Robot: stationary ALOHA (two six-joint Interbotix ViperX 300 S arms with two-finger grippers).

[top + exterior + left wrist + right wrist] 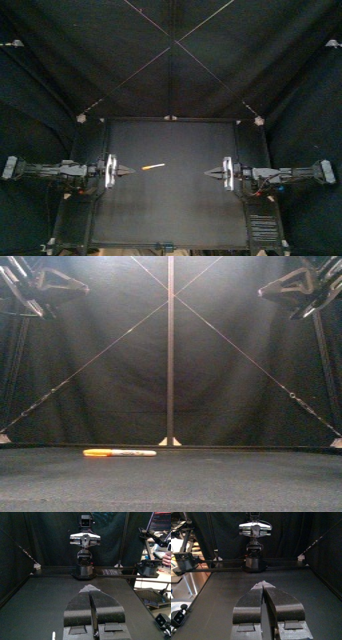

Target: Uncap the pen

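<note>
Marker pen [120,453], orange and white, lies flat on the table [174,215], left of its middle and somewhat nearer the back edge than the front. It lies roughly crosswise, with an orange end toward the left edge; I cannot tell which end is the cap. About level with it, the left gripper [120,172] points inward near the pen's left end, and the right gripper [211,172] faces it from well apart, toward the right edge. Both have their jaws pressed together on nothing. The likely trouble is that jaws this tight must part before descending, or they will knock the pen and roll it away. Gripping the barrel on both sides would also leave the cap seated. Only the front view shows both grippers hanging well above the tabletop, and only the top view gives the pen's slant and its gap to each gripper. The left wrist view catches just a pale sliver, probably the pen; the right wrist view shows none of it.
</note>
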